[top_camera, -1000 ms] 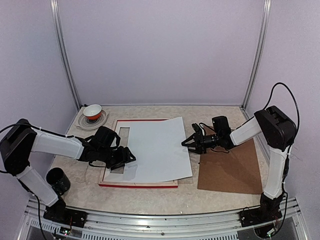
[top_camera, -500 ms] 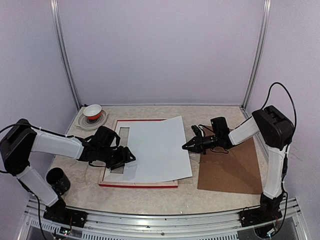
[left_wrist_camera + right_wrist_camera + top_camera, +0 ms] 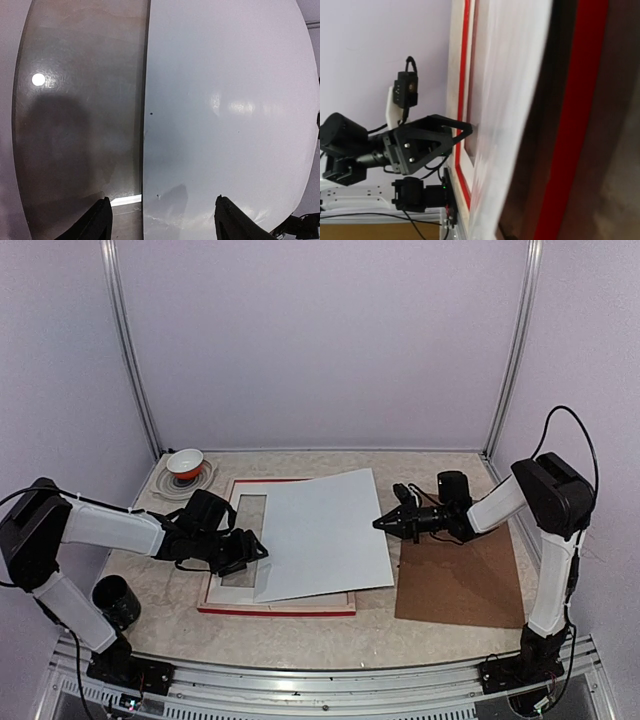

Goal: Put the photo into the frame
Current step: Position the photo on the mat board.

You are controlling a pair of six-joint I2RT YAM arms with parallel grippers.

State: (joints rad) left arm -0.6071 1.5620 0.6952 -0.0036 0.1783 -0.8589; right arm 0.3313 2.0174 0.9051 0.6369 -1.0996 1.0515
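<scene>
From above, my left gripper (image 3: 248,550) hangs over the near left of the frame (image 3: 290,608). Only its wrist camera shows the fingers (image 3: 97,222) spread wide, straddling the left edge of the photo (image 3: 225,110). The photo lies white side up, askew on the frame. Farther right, my right gripper (image 3: 382,523) is pinched shut on its right edge.

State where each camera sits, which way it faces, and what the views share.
Top external: above and behind both arms, fully shown, facing down at the white-backed rectangular photo on the glossy red picture frame.
Left wrist: looking down onto the photo; open left tool shows.
Right wrist: at the photo's right edge, facing the left arm; own fingers unclear.
All show the photo.
</scene>
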